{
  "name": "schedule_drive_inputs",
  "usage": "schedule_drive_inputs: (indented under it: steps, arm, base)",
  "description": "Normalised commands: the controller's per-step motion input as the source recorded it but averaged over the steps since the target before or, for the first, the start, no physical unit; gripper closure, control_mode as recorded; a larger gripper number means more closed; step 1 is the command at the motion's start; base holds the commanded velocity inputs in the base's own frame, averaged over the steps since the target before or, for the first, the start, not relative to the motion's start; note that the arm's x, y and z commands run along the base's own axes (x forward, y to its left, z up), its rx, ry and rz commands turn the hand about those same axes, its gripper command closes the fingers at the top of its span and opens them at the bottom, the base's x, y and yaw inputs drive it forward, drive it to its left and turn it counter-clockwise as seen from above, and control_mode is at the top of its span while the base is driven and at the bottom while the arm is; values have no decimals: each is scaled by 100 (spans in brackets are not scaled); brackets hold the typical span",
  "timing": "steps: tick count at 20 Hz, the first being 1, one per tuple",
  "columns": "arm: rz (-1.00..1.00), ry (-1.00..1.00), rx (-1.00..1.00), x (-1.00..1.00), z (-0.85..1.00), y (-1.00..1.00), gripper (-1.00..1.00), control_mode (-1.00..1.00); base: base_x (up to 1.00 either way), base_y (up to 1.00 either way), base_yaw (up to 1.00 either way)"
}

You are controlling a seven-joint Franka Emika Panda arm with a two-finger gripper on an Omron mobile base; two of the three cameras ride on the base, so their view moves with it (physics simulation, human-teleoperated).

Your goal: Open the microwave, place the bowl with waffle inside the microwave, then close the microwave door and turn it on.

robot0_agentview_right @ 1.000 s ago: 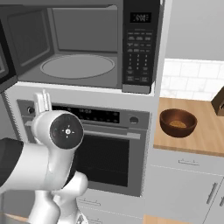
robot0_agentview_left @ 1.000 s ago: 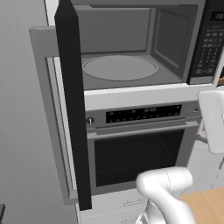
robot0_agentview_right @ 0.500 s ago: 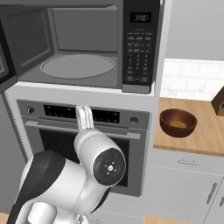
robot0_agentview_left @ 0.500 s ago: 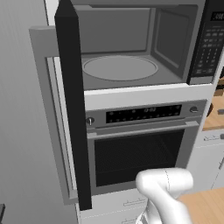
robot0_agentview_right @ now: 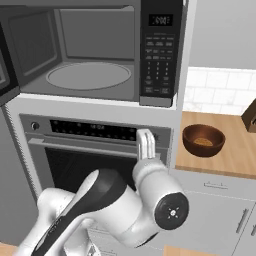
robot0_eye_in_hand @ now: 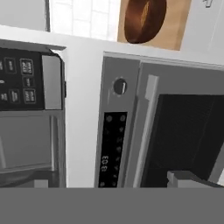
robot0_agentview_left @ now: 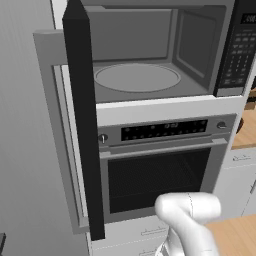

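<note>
Microwave [robot0_agentview_right: 95, 55] stands open, turntable [robot0_agentview_right: 88, 75] bare; bowl [robot0_agentview_right: 203, 140] holding the waffle [robot0_agentview_right: 203, 142] sits on the wooden counter [robot0_agentview_right: 235, 155] to its right, pincer [robot0_agentview_right: 145, 144] raised before the oven [robot0_agentview_right: 90, 150] panel, jaws apart.

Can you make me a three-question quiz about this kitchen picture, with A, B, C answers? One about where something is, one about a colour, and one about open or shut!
1. Where is the bowl?
A. on the wooden counter
B. inside the microwave
C. on the floor

2. What colour is the bowl?
A. blue
B. reddish-brown
C. white

3. How is the microwave door?
A. shut
B. missing
C. swung open

Answers:
1 A, it sits on the counter right of the oven.
2 B, its wall looks like brown wood.
3 C, the turntable inside the microwave is showing.
</note>
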Motion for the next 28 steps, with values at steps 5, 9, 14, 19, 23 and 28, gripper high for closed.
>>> schedule_drive_inputs:
  steps: [5,9,14,19,23,28]
  arm:
    - [-15,0,0,6,-2,-100,-100,-100]
    - [-8,6,0,43,-29,-100,-100,-100]
    - [-1,12,-1,46,-39,-89,-100,-100]
    - [0,25,-15,34,-28,-40,-100,-100]
    - [1,31,-16,41,-31,-18,-100,-100]
    - [13,13,-2,18,-22,-30,-100,-100]
  base:
    - [0,0,0]
    - [0,0,0]
    - [0,0,0]
    - [0,0,0]
    - [0,0,0]
    - [0,0,0]
